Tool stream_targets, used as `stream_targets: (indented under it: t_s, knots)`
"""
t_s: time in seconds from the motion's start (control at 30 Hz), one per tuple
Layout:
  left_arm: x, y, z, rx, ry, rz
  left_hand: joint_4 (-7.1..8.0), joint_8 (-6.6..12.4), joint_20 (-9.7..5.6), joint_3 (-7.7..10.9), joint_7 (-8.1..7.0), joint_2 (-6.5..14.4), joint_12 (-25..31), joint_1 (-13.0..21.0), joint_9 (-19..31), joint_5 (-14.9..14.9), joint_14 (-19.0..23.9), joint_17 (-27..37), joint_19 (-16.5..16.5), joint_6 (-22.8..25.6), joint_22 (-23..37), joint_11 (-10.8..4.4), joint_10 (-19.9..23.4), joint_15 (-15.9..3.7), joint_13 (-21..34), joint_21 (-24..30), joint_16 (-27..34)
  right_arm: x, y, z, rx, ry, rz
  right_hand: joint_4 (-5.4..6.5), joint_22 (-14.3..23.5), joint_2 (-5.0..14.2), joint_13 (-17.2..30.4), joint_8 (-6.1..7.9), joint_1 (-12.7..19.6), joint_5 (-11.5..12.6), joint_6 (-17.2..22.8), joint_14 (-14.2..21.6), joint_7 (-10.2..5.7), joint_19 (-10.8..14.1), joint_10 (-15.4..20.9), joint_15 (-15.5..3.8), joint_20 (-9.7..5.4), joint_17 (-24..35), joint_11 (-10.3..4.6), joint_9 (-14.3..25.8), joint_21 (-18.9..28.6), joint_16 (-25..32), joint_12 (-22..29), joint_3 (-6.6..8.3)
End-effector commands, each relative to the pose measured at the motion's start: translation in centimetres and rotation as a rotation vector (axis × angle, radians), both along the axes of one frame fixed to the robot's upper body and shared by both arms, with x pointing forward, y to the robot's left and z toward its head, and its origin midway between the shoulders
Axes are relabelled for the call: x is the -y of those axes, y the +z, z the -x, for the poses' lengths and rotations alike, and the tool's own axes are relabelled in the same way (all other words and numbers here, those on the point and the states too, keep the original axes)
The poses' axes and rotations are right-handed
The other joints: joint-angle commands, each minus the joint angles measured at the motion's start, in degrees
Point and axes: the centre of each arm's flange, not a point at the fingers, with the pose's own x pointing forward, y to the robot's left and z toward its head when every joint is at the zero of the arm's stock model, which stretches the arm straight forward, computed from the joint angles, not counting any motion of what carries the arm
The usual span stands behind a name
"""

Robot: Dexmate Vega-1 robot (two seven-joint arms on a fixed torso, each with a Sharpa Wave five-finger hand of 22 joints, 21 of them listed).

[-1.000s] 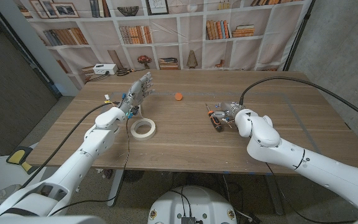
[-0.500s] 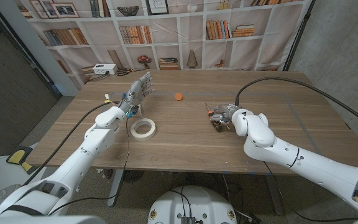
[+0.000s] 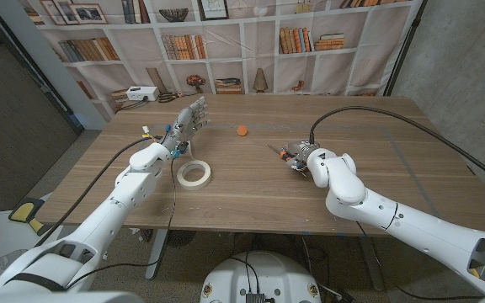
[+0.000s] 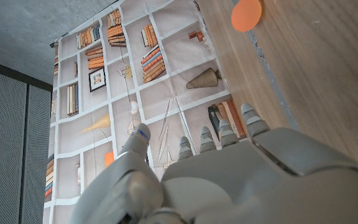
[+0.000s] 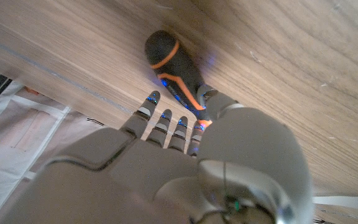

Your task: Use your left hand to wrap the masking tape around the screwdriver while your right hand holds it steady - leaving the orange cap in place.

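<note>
The black-and-orange screwdriver [image 5: 173, 65] lies on the wooden table right of centre, and my right hand [image 3: 303, 156] is closing over its handle, not yet gripping it. Its thin shaft [image 3: 274, 149] pokes out toward the table's middle. In the right wrist view my right hand [image 5: 166, 168] covers the handle's lower part. The masking tape roll [image 3: 194, 173] lies flat on the left half of the table. My left hand [image 3: 189, 119] is raised beyond the roll, fingers straight and apart, holding nothing. The orange cap [image 3: 242, 130] sits alone on the table between the hands, and the orange cap [image 4: 246, 14] lies past my left hand [image 4: 216, 177].
A white box [image 3: 141, 93] with cables stands at the table's far left corner. A bookshelf backdrop [image 3: 226, 42] hangs behind the table. Thin wires [image 3: 154, 135] trail by my left wrist. A black cable [image 3: 377, 114] arcs over the right half.
My right hand has shifted a little toward the table's middle and turned with the screwdriver, whose shaft now points inward. Left hand, tape and cap have not moved.
</note>
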Motion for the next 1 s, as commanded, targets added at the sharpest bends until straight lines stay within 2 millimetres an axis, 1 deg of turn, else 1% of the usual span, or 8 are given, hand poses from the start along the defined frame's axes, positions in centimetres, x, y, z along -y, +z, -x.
stream_targets:
  t_s: [0.03,0.23,0.43,0.57,0.67,0.8,0.87,1.0]
  knots:
    - [0.1,0.2,-0.4,-0.003,-0.007,-0.003,0.30,-0.27,0.42,0.04,-0.21,-0.1,-0.3,-0.5,0.1,0.6,0.3,0.3,0.0,0.3,0.1,-0.05,0.1,0.04,0.3,0.2,-0.2,0.4,0.3,0.0,0.133,-0.077,0.024,0.96,0.2,-1.40,0.2,0.66,2.6,-0.8,2.2,3.8,0.83,3.0,3.5,-5.43,1.07,0.7,0.53,0.1,1.2,1.8,1.1,-1.49]
    - [0.1,0.3,-0.7,-0.007,-0.006,-0.005,0.37,-0.30,0.42,0.00,-0.25,-0.1,-0.3,-0.6,0.1,0.6,0.4,0.3,0.0,0.2,0.1,-0.08,0.1,0.05,0.3,0.2,-0.2,0.7,0.1,-0.4,0.140,-0.137,0.028,2.73,0.3,-4.13,0.8,0.43,-0.6,-0.4,4.1,9.4,1.89,7.8,7.1,-5.71,3.54,1.8,1.67,0.1,2.7,4.8,2.2,-7.09]
    - [0.2,0.5,-1.0,-0.010,-0.003,-0.007,0.43,-0.32,0.42,-0.01,-0.26,-0.1,-0.3,-0.6,0.1,0.6,0.4,0.3,0.0,0.2,0.2,0.02,0.1,0.05,0.3,0.2,-0.2,0.7,0.2,-1.0,0.034,-0.154,0.010,4.75,0.6,-8.05,1.2,-0.71,-6.3,0.6,2.9,8.8,2.55,9.2,5.5,-4.68,5.01,2.9,2.32,0.1,3.0,5.2,1.6,-12.79]
    - [0.3,0.6,-1.3,-0.012,-0.008,-0.008,0.45,-0.36,0.40,0.01,-0.25,-0.1,-0.4,-0.7,0.1,0.6,0.4,0.3,0.1,0.2,0.2,-0.05,0.1,-0.01,0.3,0.2,-0.3,0.4,0.1,-1.4,0.051,-0.172,0.043,5.39,0.6,-7.58,1.5,-0.65,-7.6,1.5,3.3,9.5,2.18,8.6,6.2,-5.45,4.38,3.5,2.04,0.2,2.6,5.8,1.9,-13.98]
    - [0.4,0.7,-1.5,-0.014,-0.010,-0.009,0.47,-0.38,0.40,0.03,-0.22,0.0,-0.5,-0.7,0.1,0.6,0.4,0.3,0.1,0.1,0.2,-0.16,0.0,0.05,0.3,0.2,-0.3,0.3,0.0,-1.5,0.122,-0.186,0.097,0.60,0.9,-2.61,1.9,-0.08,3.7,3.2,5.4,10.5,0.49,10.6,7.2,-8.03,-0.40,4.3,0.16,0.2,3.5,6.9,1.8,-10.68]
    - [0.5,0.7,-1.8,-0.021,-0.011,-0.008,0.49,-0.40,0.41,0.04,-0.24,0.0,-0.5,-0.7,0.1,0.6,0.6,0.3,0.1,0.1,0.2,-0.16,0.0,0.09,0.3,0.2,-0.2,0.7,0.4,-1.3,0.182,-0.170,0.081,0.22,1.0,-1.71,1.9,0.10,10.8,2.2,6.8,7.0,-1.06,8.9,7.1,-8.72,-3.63,4.4,-0.77,0.2,3.2,5.5,1.3,-9.66]
    - [0.6,0.7,-1.9,-0.023,-0.011,-0.010,0.50,-0.40,0.41,0.04,-0.24,0.0,-0.5,-0.7,0.1,0.6,0.7,0.3,0.1,0.1,0.2,-0.20,0.1,0.12,0.3,0.2,-0.2,0.8,0.6,-1.3,0.184,-0.182,0.073,0.75,0.9,-2.01,1.9,-0.11,11.1,1.8,6.6,6.3,-0.97,8.2,6.6,-7.80,-2.79,4.3,-0.61,0.2,3.0,5.3,1.0,-10.21]
    - [0.8,1.0,-2.2,-0.020,-0.013,-0.010,0.52,-0.43,0.42,0.03,-0.29,0.0,-0.5,-0.8,0.1,0.6,0.8,0.3,0.1,0.1,0.2,-0.19,0.0,0.11,0.3,0.2,-0.2,1.0,0.9,-1.9,0.130,-0.188,0.053,3.74,0.8,-4.22,2.0,-0.83,6.1,0.7,5.5,7.2,0.66,8.4,6.7,-6.33,0.96,4.3,0.61,0.2,3.1,5.8,0.8,-14.61]
